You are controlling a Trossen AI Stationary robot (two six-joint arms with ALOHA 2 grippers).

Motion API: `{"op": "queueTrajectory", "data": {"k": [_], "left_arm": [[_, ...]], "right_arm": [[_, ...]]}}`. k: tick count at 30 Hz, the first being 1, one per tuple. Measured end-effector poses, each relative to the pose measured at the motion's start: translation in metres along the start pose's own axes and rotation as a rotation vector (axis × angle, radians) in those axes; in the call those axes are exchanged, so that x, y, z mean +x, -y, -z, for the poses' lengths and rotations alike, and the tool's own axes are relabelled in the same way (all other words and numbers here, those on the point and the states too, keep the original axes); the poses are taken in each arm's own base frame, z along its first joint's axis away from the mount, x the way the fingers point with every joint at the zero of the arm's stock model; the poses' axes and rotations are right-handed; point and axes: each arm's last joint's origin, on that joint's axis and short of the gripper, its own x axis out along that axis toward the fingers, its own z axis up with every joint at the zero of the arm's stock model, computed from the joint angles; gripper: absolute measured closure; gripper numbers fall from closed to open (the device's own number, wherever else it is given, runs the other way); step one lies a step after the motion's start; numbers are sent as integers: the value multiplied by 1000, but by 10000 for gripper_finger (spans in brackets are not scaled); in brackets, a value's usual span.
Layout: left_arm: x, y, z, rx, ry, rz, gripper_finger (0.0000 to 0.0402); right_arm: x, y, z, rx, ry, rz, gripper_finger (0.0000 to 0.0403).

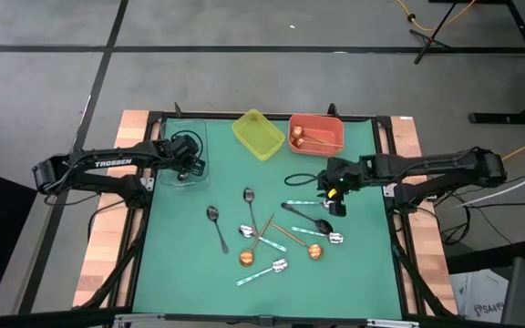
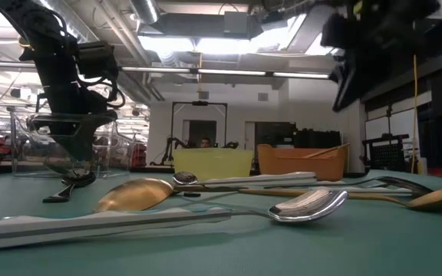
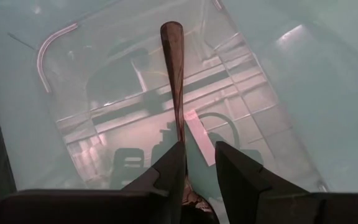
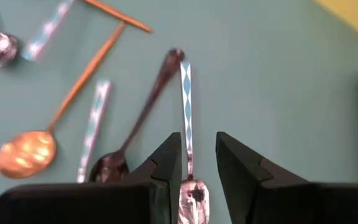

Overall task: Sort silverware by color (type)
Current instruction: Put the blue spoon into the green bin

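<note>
A black spoon (image 3: 174,81) lay under the left tool (image 3: 197,165) in the clear bin (image 1: 182,137), its handle projecting ahead. A teal-handled spoon (image 4: 188,118) lay under the right tool (image 4: 196,163) on the table (image 1: 180,264), the others being scattered nearby

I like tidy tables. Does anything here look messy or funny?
Yes. The loose spoons lie jumbled on the green mat, some crossing, colours mixed. Only the red bin shows copper spoons; the yellow bin looks empty. The left gripper is above a dark spoon in the clear bin.
</note>
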Motion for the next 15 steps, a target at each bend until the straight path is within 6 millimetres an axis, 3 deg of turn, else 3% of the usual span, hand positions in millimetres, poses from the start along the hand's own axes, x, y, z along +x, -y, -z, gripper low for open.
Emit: {"op": "queueTrajectory", "data": {"k": [7, 15], "left_arm": [[0, 0, 0, 0, 0, 0, 319], [0, 0, 0, 0, 0, 0, 319]], "right_arm": [[29, 1, 23, 0, 63, -1, 315], [44, 2, 37, -1, 140, -3, 315]]}}
